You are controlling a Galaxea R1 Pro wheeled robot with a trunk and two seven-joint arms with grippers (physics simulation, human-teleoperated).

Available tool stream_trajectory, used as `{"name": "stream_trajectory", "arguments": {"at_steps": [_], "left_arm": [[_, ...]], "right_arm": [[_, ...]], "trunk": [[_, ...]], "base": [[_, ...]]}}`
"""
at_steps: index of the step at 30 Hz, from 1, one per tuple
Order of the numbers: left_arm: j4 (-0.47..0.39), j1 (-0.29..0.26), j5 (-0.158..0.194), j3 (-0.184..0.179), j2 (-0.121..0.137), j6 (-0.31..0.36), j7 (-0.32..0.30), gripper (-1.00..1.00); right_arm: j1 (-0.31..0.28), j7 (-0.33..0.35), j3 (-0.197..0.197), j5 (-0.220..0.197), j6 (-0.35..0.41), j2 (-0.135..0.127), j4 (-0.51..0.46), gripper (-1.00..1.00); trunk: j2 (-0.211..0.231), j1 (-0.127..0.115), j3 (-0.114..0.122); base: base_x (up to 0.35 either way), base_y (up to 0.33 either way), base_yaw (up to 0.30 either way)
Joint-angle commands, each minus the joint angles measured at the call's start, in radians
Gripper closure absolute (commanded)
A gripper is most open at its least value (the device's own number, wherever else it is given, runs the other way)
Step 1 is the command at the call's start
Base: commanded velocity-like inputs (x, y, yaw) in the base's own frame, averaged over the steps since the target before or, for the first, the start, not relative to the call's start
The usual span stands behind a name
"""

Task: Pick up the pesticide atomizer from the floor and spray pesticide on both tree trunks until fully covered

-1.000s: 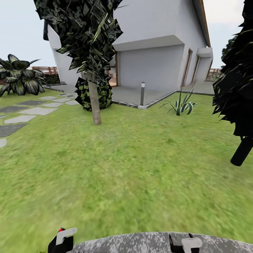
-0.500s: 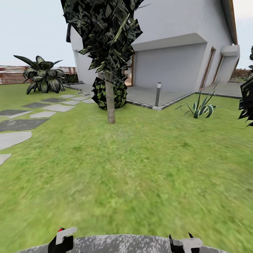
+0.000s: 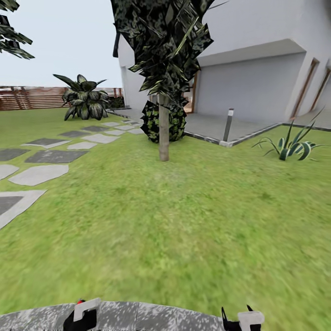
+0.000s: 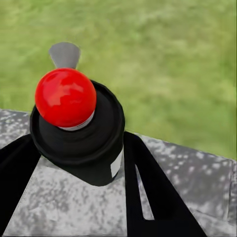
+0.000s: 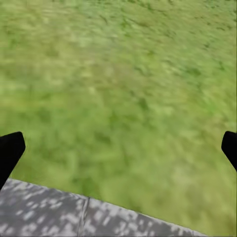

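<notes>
Green lawn (image 3: 184,220) fills most of the head view, with grey stepping stones (image 3: 39,174) at the left, a brown slat fence (image 3: 27,96) far back, and a white house (image 3: 257,73) with a short grey bollard light (image 3: 227,125) by its paving. A thin-trunked, dark-leaved tree (image 3: 163,92) stands mid-lawn. The left gripper (image 4: 84,158) is clamped around the pesticide atomizer (image 4: 79,131), a dark bottle whose red top (image 4: 65,97) points up between the black fingers (image 4: 148,182). The right gripper (image 5: 118,148) hangs over grass with its fingertips (image 5: 10,150) spread wide, holding nothing.
</notes>
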Motion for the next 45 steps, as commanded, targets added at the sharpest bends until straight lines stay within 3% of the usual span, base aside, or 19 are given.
{"name": "stream_trajectory", "arguments": {"at_steps": [1, 23, 38, 45], "left_arm": [[0.001, -0.001, 0.010, -0.002, 0.000, -0.004, 0.000, 1.00], [0.003, -0.001, 0.014, 0.001, 0.001, -0.004, 0.002, 1.00], [0.003, -0.001, 0.012, 0.001, 0.001, -0.004, 0.001, 1.00], [0.003, -0.001, 0.014, 0.001, 0.001, -0.004, 0.003, 1.00]], "right_arm": [[0.000, -0.006, -0.004, 0.011, -0.002, 0.000, 0.001, -1.00], [0.000, -0.004, -0.004, 0.012, -0.002, 0.008, 0.001, -1.00], [0.000, -0.005, -0.004, 0.012, -0.002, 0.008, 0.001, -1.00], [0.000, -0.005, -0.004, 0.012, -0.002, 0.008, 0.001, -1.00]], "trunk": [[0.000, 0.000, -0.001], [0.000, 0.000, -0.007], [0.000, 0.000, -0.017], [0.000, 0.000, -0.022]], "base": [[0.000, 0.000, 0.279], [0.059, 0.263, 0.279], [0.011, 0.015, 0.277], [0.223, 0.140, 0.276]]}}
